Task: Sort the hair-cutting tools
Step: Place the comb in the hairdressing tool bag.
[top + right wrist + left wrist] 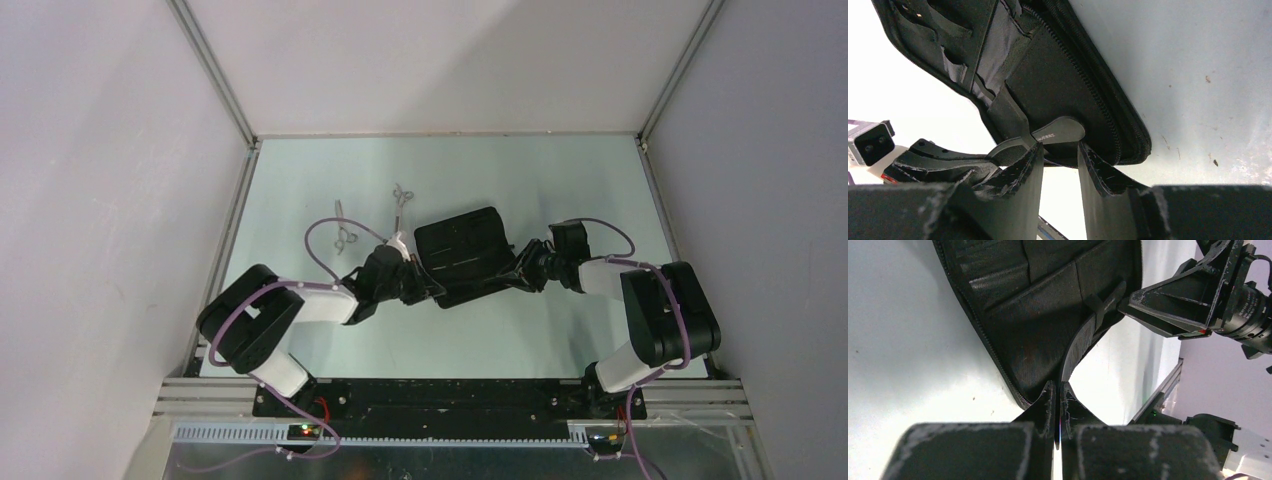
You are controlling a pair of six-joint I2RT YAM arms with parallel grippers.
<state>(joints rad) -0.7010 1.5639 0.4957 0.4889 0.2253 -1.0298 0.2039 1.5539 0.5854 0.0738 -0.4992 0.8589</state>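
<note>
Pale table inside grey walls, left gripper pinching black comb, right gripper, hold unclear

The pouch runs off both wrist views' top edges; the 2 scissors are too small for detail.

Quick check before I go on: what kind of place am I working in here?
Probably a lab test booth, not a salon: bare white walls on metal rails, a plain table, and the left arm and right arm bolted at its near edge.
</note>
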